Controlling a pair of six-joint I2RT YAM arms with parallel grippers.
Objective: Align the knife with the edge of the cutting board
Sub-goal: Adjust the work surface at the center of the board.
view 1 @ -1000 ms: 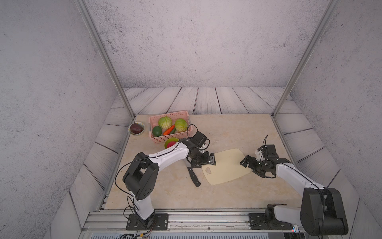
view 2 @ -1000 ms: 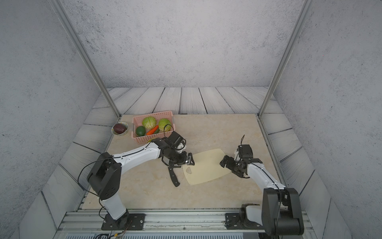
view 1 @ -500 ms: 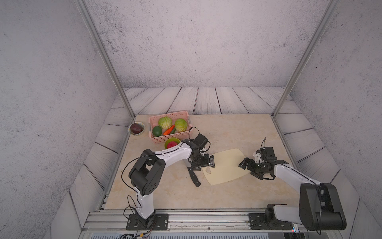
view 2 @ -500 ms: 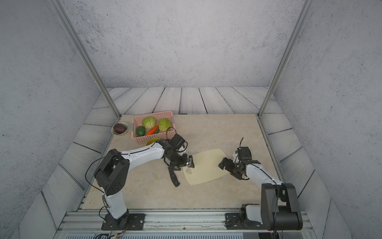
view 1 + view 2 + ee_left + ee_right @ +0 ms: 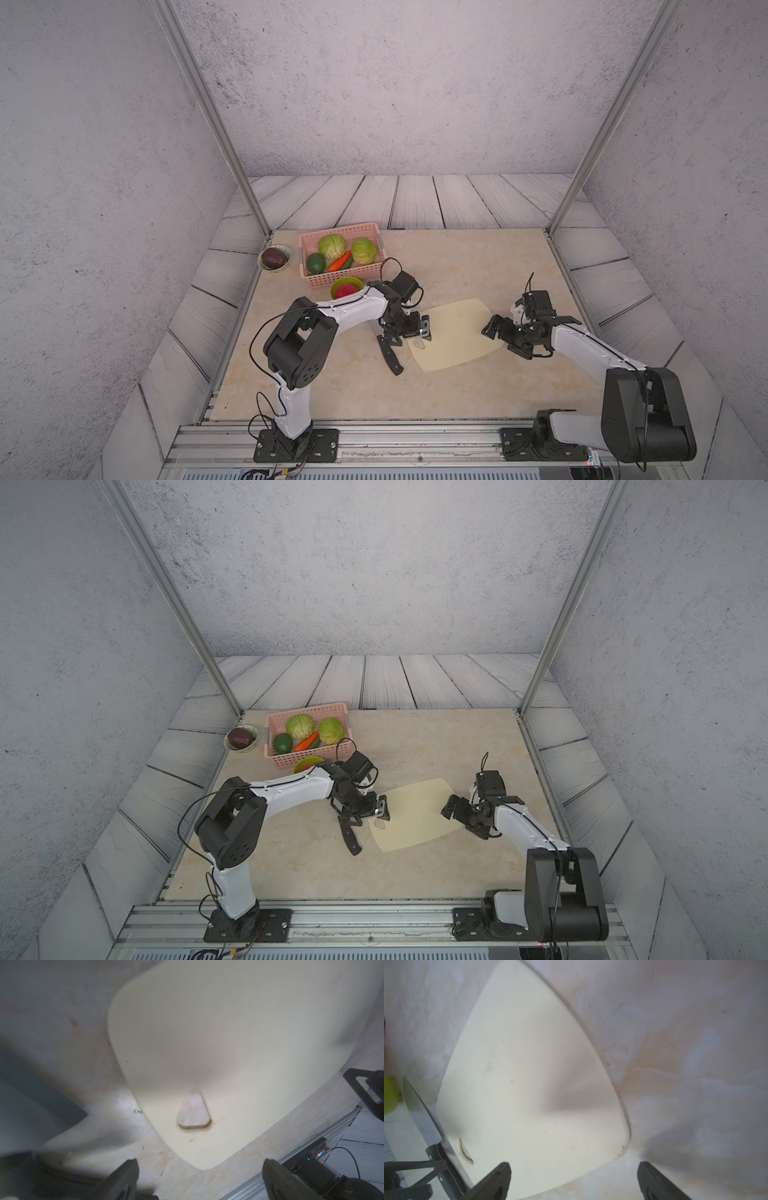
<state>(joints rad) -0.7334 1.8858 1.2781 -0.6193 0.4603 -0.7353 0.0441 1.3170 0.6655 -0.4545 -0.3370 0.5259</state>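
Rail [image 5: 374,436] runs along the near edge of the worktop [image 5: 332,390], which is pale stone with soft brown marks.

A little way in lies the knife [image 5: 391,358]. Its black handle points toward the near edge and shows in both top views [image 5: 351,838]. The grey blade lies flat on the worktop, just beside one short end of the cutting board [image 5: 455,332], on the left arm's side. The blade runs almost the same way as that end. In the left wrist view a strip of worktop shows between blade and board. Close to the handle it is hard to tell if they touch.

The cutting board is thin, flat and cream, and it lies a bit turned. A small three-sided hole [image 5: 194,1111] sits near the end by the knife.

The left pincer [image 5: 408,332] hangs low over that end, right next to the knife. Its fingers are wide apart and hold nothing. The right pincer [image 5: 506,338] is at the board's other short end. Its fingers are wide apart too, one over the board's edge and one over bare worktop. It holds nothing.

Farther back a green bowl [image 5: 358,284] has a red thing [image 5: 344,292] in it, partly hidden by the left arm. Behind it stands a pink basket [image 5: 340,230] with two cabbages [image 5: 331,246], a carrot [image 5: 340,261] and a round dark green thing [image 5: 316,262]. Beside the basket a small bowl [image 5: 287,252] holds a dark purple thing [image 5: 273,259]. Farthest back are grey wooden planks [image 5: 415,199] and a rough grey wall [image 5: 395,83].
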